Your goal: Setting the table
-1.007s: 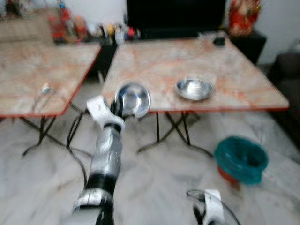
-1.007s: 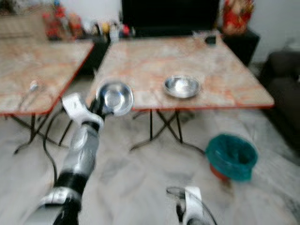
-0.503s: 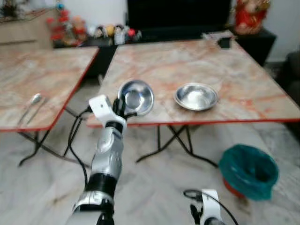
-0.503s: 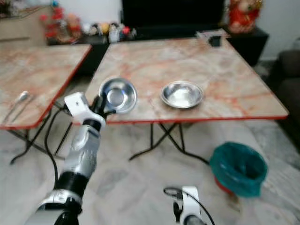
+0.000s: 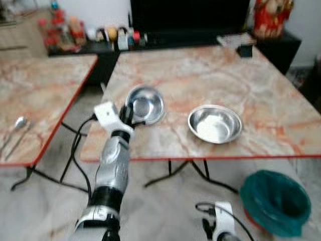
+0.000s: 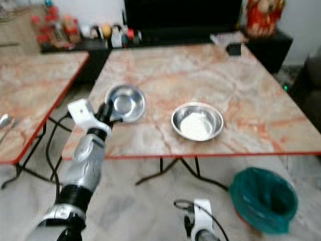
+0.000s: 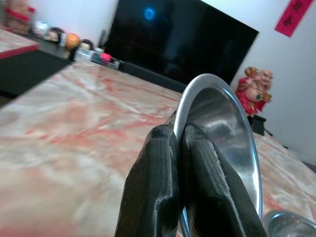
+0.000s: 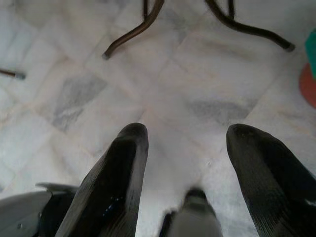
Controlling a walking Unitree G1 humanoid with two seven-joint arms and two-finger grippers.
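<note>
Left gripper [image 5: 129, 113] clamped on steel bowl [image 5: 144, 104]

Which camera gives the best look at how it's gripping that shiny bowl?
The left wrist view: the left gripper has both black fingers pinched on the steel bowl at its rim, close up. Both eye views show the bowl small and blurred, held over the marble table.

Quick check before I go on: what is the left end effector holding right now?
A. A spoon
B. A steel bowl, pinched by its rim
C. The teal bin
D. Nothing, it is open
B. The left end effector has its two black fingers shut on the rim of the held steel bowl, tilted on edge over the table, beside the second bowl resting there.
</note>
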